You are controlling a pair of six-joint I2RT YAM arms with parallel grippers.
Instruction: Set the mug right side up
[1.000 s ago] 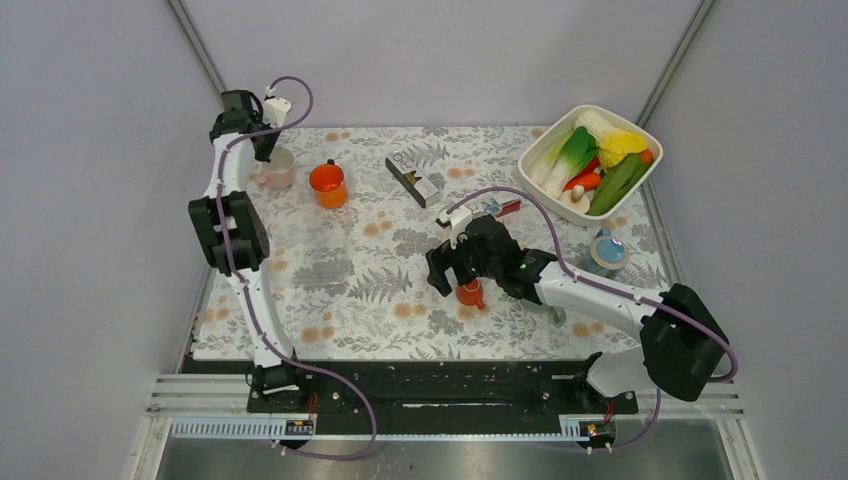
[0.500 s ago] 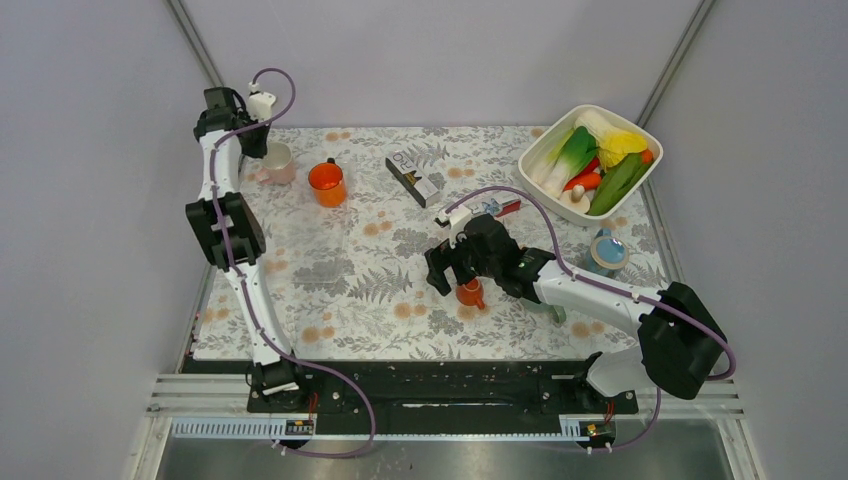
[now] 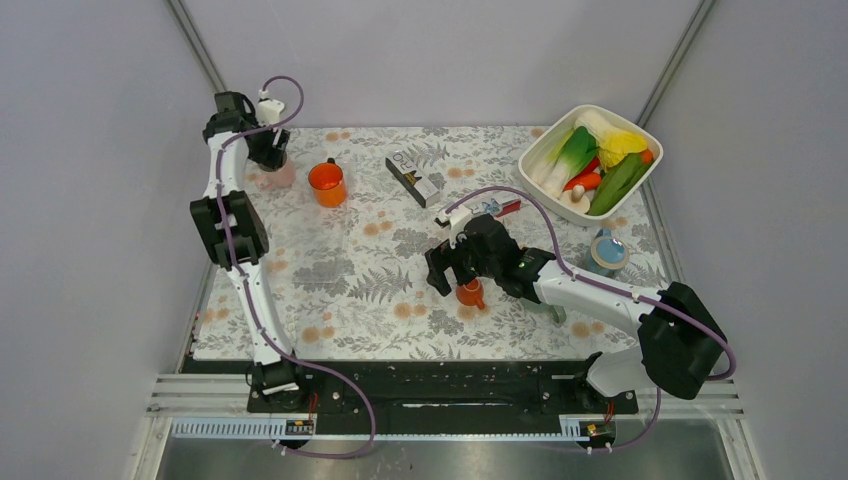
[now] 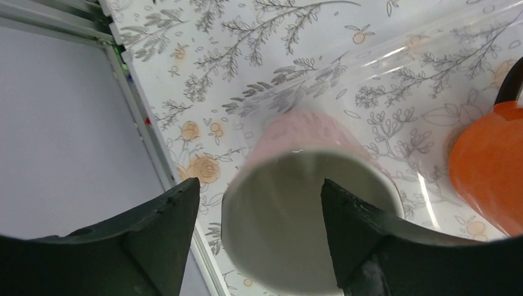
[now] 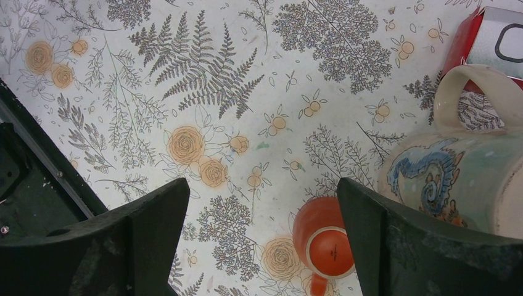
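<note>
A small orange mug [image 3: 468, 292] stands upside down, base up, near the middle of the table. In the right wrist view this mug [image 5: 324, 242] sits just inside the right finger, its handle pointing to the near side. My right gripper [image 3: 455, 275] [image 5: 262, 182] hovers over it, open, holding nothing. At the far left a pink mug [image 3: 280, 178] [image 4: 296, 135] stands with its white mouth up. My left gripper [image 3: 272, 150] [image 4: 259, 182] is over it, open. One finger is outside the mug's wall, the other over its mouth.
A larger orange mug [image 3: 327, 184] [image 4: 487, 166] stands upright right of the pink one. A cream mug with a blue dragon [image 5: 456, 179] is beside my right finger. A box [image 3: 415, 175], a red-white carton [image 3: 497, 208], a vegetable bowl [image 3: 640, 130] and a blue-lidded container [image 3: 606, 250] are also on the table. The table's left edge [image 4: 154, 154] is close to my left gripper.
My left gripper drew up and back from the pink mug, then came over it again with its jaws now apart. The right arm and the small orange mug have not moved.
</note>
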